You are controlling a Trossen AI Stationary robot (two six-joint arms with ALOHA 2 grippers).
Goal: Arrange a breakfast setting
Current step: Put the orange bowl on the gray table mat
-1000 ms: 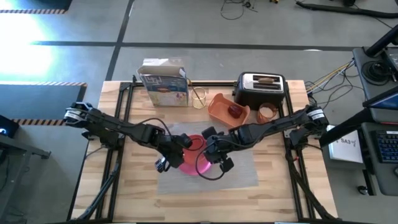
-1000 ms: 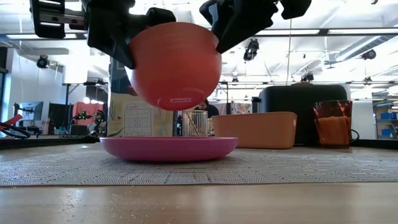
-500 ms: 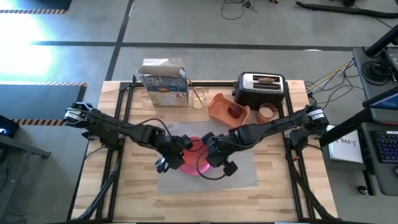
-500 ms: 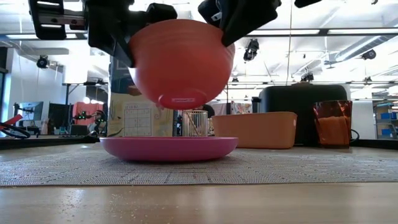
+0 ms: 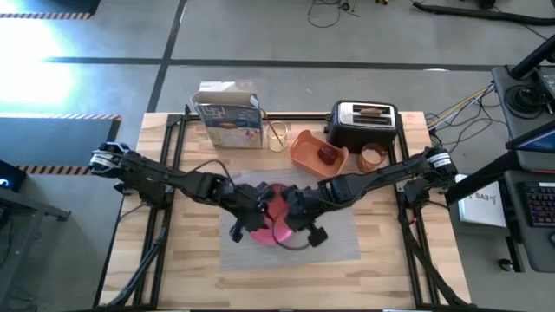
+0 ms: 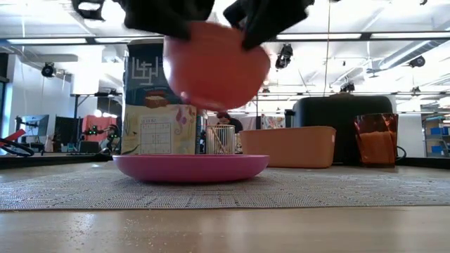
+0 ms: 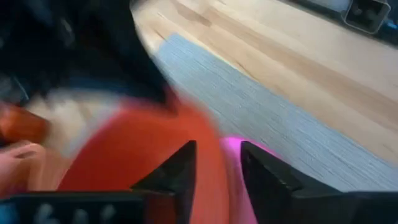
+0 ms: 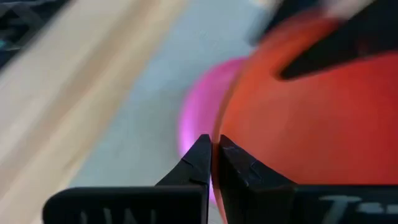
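The orange bowl (image 6: 216, 67) hangs in the air above the round pink plate (image 6: 190, 167), which lies on the grey placemat (image 5: 340, 236) at mid-table. My right gripper (image 8: 214, 158) is shut on the bowl's rim, at the bowl's right side in the high view (image 5: 299, 221). My left gripper (image 7: 214, 168) is at the bowl's left side (image 5: 247, 218). Its fingers are apart, and the bowl's edge (image 7: 208, 143) lies between them. The high view hides most of the bowl under both grippers. My right gripper pinches the bowl's rim (image 8: 219, 124) between its two fingertips, one finger on each face of the wall. It comes slanting down from the table's right. The bowl is lifted clear of the plate. My left gripper's fingers straddle the rim; whether either touches it, I cannot tell.
Along the far edge stand a cereal box (image 5: 229, 113), a small wire holder (image 5: 277, 135), an orange tray (image 5: 316, 152) with a dark red apple (image 5: 328, 154), a toaster (image 5: 362, 123) holding toast (image 5: 369, 111), and the small orange cup (image 5: 373, 158). The strip in front of the placemat is bare wood.
My left gripper has risen and tipped upward off the bowl's left side, and its fingers now stand apart. My right gripper has turned at the wrist and closed on the rim. The bowl has shifted a little up and toward the table's right, still above the plate.
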